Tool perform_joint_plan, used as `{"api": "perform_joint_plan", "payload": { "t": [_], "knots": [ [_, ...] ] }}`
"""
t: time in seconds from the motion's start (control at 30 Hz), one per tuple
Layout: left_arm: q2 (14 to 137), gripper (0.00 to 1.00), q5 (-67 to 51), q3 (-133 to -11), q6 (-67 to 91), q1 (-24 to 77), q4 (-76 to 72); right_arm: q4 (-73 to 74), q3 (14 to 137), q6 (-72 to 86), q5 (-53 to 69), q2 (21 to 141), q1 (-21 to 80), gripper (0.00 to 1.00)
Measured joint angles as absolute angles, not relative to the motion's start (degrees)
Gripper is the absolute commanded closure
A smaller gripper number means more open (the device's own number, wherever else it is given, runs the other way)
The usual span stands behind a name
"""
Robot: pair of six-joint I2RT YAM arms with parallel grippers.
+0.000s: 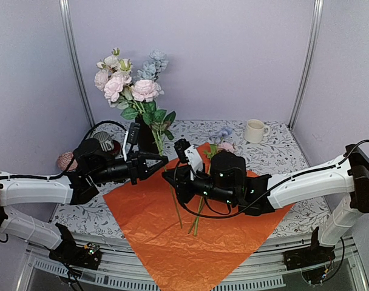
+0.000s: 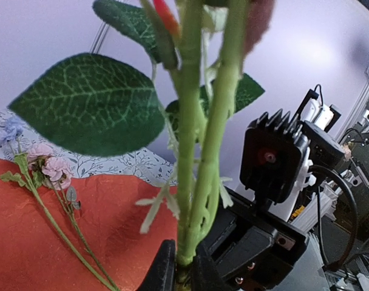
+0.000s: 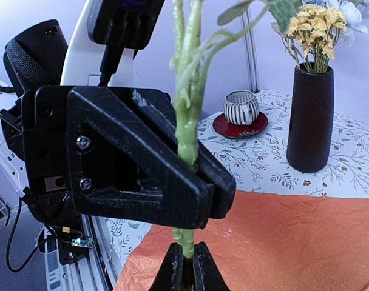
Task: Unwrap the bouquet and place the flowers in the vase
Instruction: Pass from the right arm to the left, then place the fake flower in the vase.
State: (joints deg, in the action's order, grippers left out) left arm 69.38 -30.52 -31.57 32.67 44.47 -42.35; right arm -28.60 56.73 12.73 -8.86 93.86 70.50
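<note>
Green-stemmed flowers [image 2: 187, 151] (broad, veined leaves [image 2: 87, 103])

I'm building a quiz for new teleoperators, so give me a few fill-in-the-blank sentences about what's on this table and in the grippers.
1. The left gripper and right gripper both clamp flower stems coloured ___.
2. The spread paper sheet is ___.
3. The striped cup stands on a ___ saucer.
4. The flower cluster in the vase is ___.

Missing words: green; orange; red; yellow.
</note>
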Motion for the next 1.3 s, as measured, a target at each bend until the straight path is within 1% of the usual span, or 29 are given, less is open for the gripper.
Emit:
{"api": "perform_joint_plan", "payload": {
  "t": [0.1, 0.13, 0.2, 0.23, 0.5, 0.53, 0.6, 0.63, 0.7, 0.73, 0.77, 0.97, 1.17, 1.23, 1.3],
  "knots": [
    [69.4, 1.0, -30.0, -31.6, 32.4, 44.5, -42.3, -28.8, 56.7, 12.4, -8.9, 93.9, 70.5, 0.85],
    [69.4, 1.0, -29.7, -31.6, 32.4, 44.5, -42.3, -28.8, 56.7, 12.1, -8.9, 93.9, 70.5, 0.83],
    [69.2, 1.0, -29.3, -31.6, 32.2, 44.5, -42.0, -28.8, 56.7, 11.7, -8.9, 93.9, 70.5, 0.76],
    [69.0, 1.0, -29.0, -31.6, 31.9, 44.5, -41.7, -28.8, 56.7, 11.6, -8.9, 93.9, 70.5, 0.74],
    [66.0, 1.0, -25.5, -31.7, 29.3, 44.5, -38.3, -30.3, 54.5, 10.1, -8.7, 93.7, 70.5, 0.68],
    [65.7, 1.0, -24.9, -31.8, 28.8, 44.4, -37.6, -30.5, 53.7, 9.9, -8.7, 93.6, 70.5, 0.65],
    [65.0, 1.0, -23.9, -32.1, 27.9, 44.1, -35.7, -30.7, 52.2, 9.6, -8.8, 93.1, 70.5, 0.52],
    [64.5, 1.0, -23.4, -32.3, 27.4, 43.9, -34.7, -30.9, 51.4, 9.6, -9.0, 92.7, 70.5, 0.43],
    [63.7, 1.0, -22.8, -32.6, 26.6, 43.5, -33.5, -31.3, 49.9, 9.2, -9.5, 91.6, 70.5, 0.16],
    [63.2, 1.0, -22.3, -32.8, 26.2, 43.2, -32.7, -31.6, 49.0, 8.8, -10.0, 90.8, 70.5, 0.06],
    [62.7, 1.0, -22.0, -33.0, 25.8, 42.7, -31.9, -31.8, 48.4, 9.0, -10.2, 90.2, 70.5, 0.0],
    [59.9, 1.0, -19.9, -33.6, 24.1, 37.7, -27.7, -34.1, 44.9, 7.1, -13.5, 85.8, 70.5, 0.01],
    [56.8, 1.0, -16.8, -34.0, 21.9, 32.6, -23.6, -34.4, 43.1, 5.2, -20.4, 81.9, 69.2, 0.01],
    [56.1, 1.0, -14.9, -34.7, 20.6, 31.9, -22.3, -34.0, 42.6, 5.2, -21.3, 80.2, 66.7, 0.01],
    [55.5, 1.0, -12.6, -35.3, 19.0, 31.7, -21.6, -33.1, 42.3, 6.0, -20.3, 78.0, 61.1, 0.01]
  ]
}}
